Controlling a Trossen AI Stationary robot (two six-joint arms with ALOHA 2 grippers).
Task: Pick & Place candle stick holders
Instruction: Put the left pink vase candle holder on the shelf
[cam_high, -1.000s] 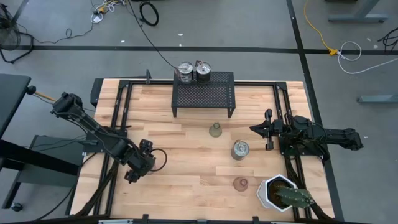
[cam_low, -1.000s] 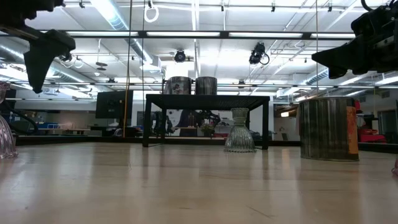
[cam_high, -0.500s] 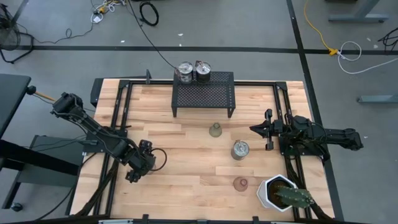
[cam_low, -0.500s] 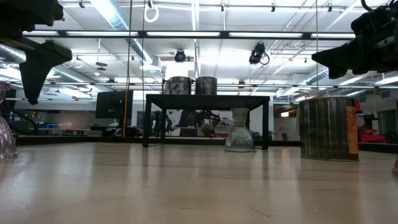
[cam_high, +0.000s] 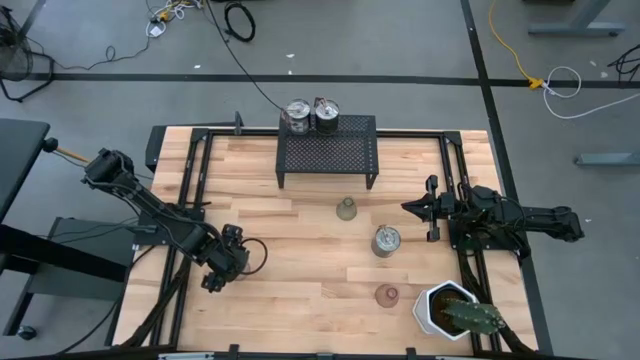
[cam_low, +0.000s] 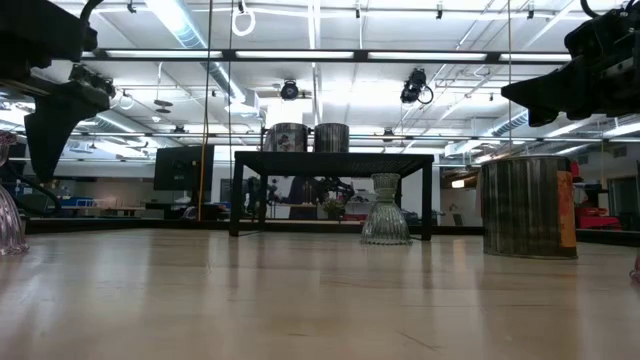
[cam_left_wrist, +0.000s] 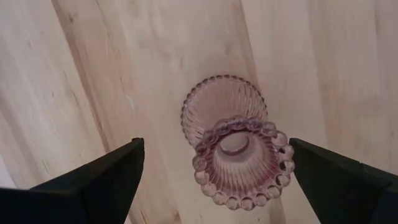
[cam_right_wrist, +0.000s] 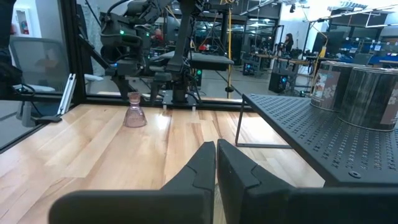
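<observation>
Directly above a pink glass holder (cam_left_wrist: 233, 152) at the left side of the wooden surface (cam_high: 300, 290) hangs the left gripper (cam_left_wrist: 214, 171), jaws spread wide on either side of it without touching. On the far black mesh rack (cam_high: 327, 153) two silvery holders (cam_high: 312, 116) stand side by side. An olive-green cup (cam_high: 346, 209), a third silvery holder (cam_high: 386, 240) and another pink cup (cam_high: 387, 295) line up toward the near right, beside the white cactus pot (cam_high: 440, 308). At the right edge waits the right gripper (cam_high: 418, 208), jaws pressed together, holding nothing.
</observation>
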